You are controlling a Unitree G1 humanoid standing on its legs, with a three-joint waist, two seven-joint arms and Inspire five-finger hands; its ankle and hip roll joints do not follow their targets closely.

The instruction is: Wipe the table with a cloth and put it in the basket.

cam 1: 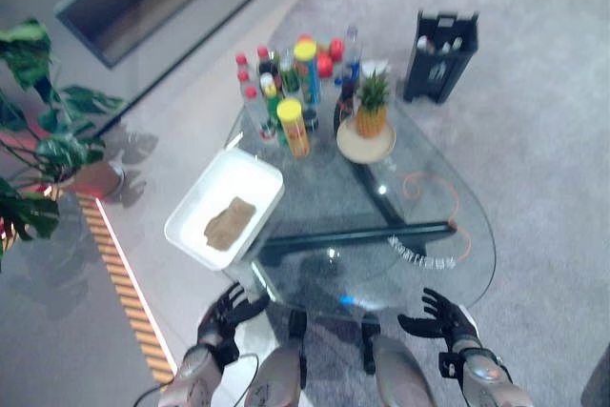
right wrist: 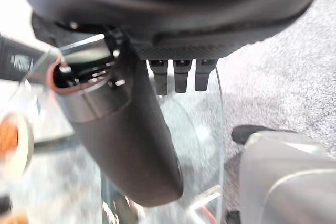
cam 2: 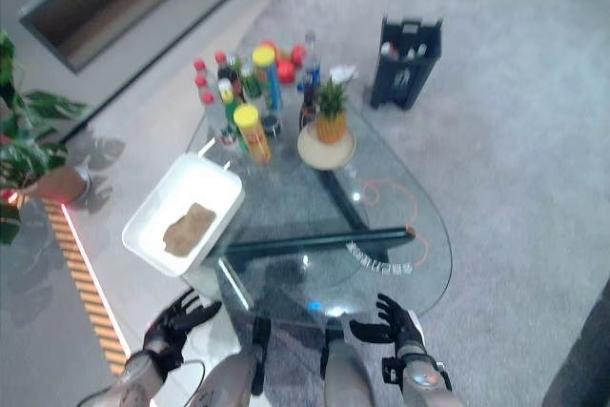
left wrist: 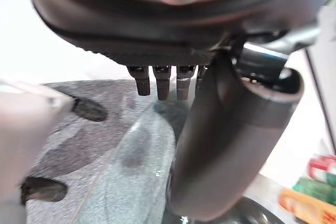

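A brown cloth lies crumpled inside a white rectangular basket at the left edge of the glass table. My left hand hangs below the table's near-left edge, fingers straight and spread, holding nothing. My right hand hovers at the near-right edge, also open and empty. In the wrist views the left fingers and right fingers point over the glass rim.
Several bottles and cans crowd the table's far end beside a pineapple on a round plate. A dark crate stands on the carpet beyond. A potted plant stands at left. An orange cord lies under the glass.
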